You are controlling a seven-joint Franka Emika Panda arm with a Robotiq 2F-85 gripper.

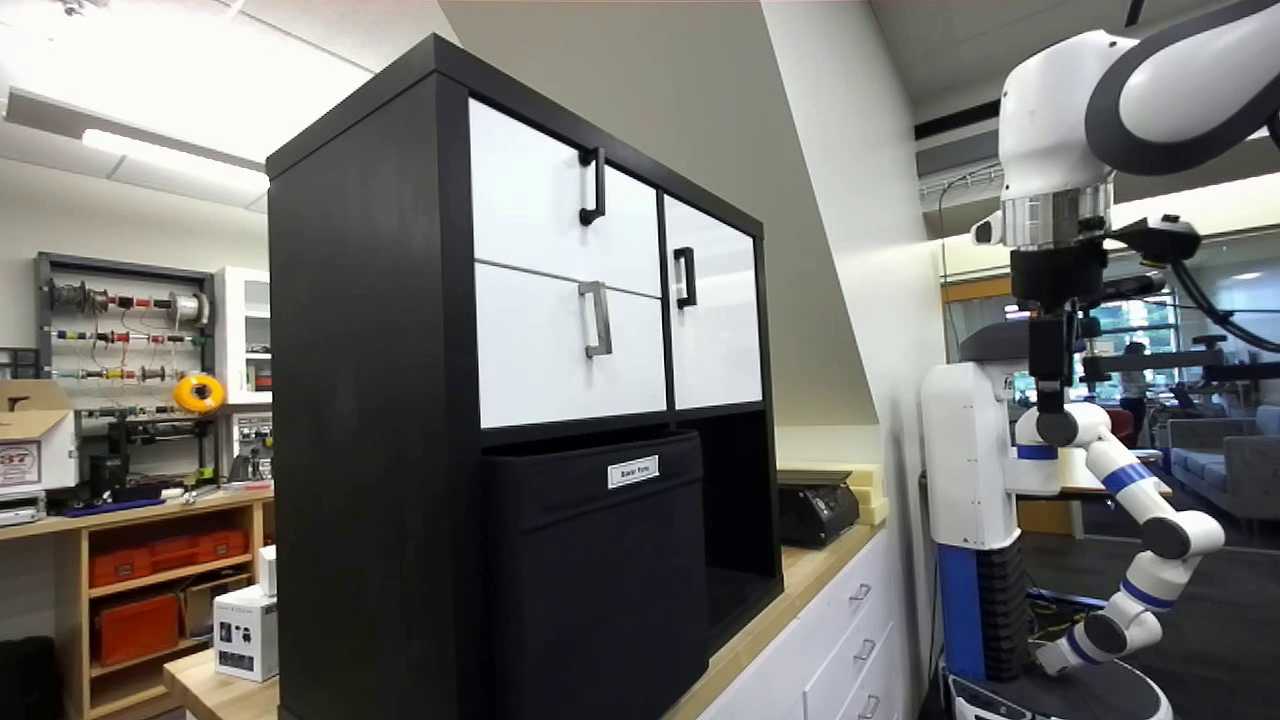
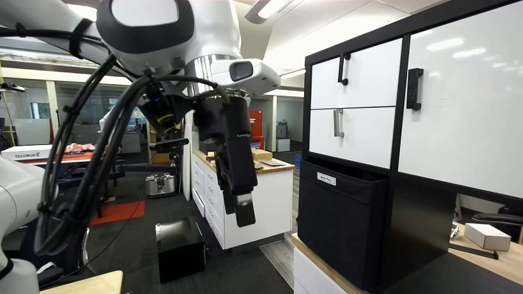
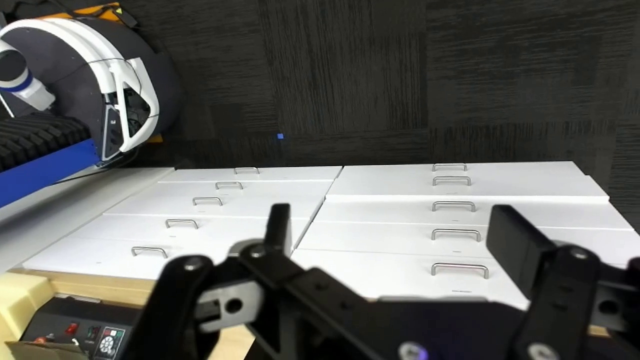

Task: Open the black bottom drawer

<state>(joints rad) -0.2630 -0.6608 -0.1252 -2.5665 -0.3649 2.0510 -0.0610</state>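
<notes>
Standing Off, Nothing Held

I have the gripper (image 3: 392, 234) hanging apart from the cabinet (image 1: 355, 400), spread wide and grasping nothing. The black bottom drawer (image 1: 600, 570) (white label (image 1: 633, 472) near its top) sits in the lower row, below two stacked white drawers (image 1: 530, 350).

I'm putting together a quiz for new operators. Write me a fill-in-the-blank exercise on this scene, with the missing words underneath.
1. The background colour of the label on the black fabric drawer is ____.
2. The silver handle belongs not to the upper but to the ____ of the two stacked white drawers.
3. In the wrist view, the jaws are ____ rather than shut.
4. In both exterior views, the black cabinet shows ____ white fronts.

Missing words: white; lower; open; three.
</notes>
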